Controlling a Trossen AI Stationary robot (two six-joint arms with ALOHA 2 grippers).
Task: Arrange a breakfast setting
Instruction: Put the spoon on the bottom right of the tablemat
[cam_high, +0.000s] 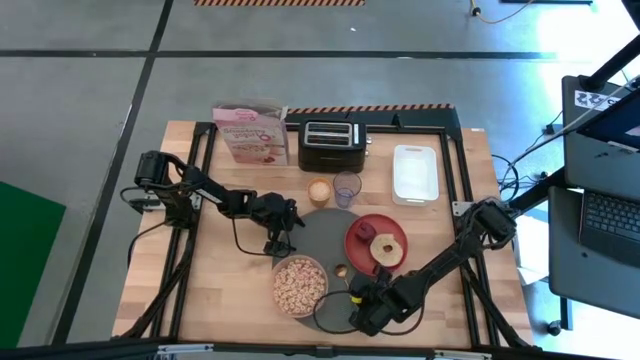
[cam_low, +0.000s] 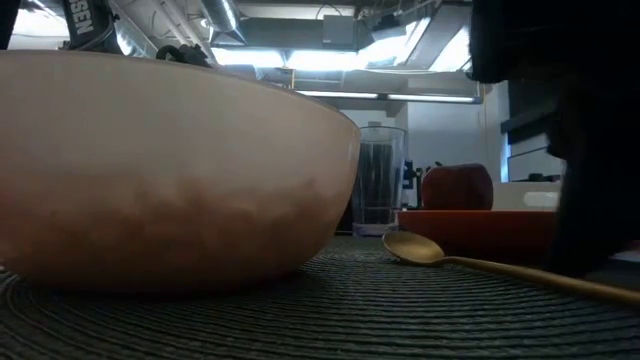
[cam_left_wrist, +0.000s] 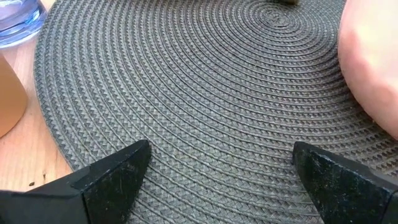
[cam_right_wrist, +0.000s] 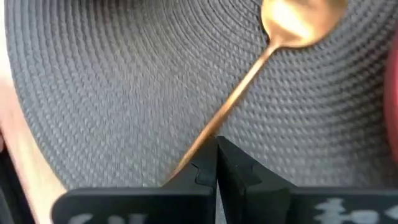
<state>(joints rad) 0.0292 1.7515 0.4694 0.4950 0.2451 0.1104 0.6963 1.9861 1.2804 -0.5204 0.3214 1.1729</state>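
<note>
The spoon (cam_right_wrist: 249, 81) lies on the mat (cam_right_wrist: 112, 93), right gripper (cam_right_wrist: 216, 163) shut and empty by its handle. Left gripper (cam_left_wrist: 217, 168) waits wide.

Overhead, low, wrists — all share, seemingly, mat (cam_high: 322, 232).

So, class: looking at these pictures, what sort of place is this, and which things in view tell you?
Probably a robotics lab or workshop, not a home kitchen. A wooden table stands on a grey concrete floor marked with hazard tape, a laptop sits beside it, and the low view shows bare ceiling ducts.
</note>
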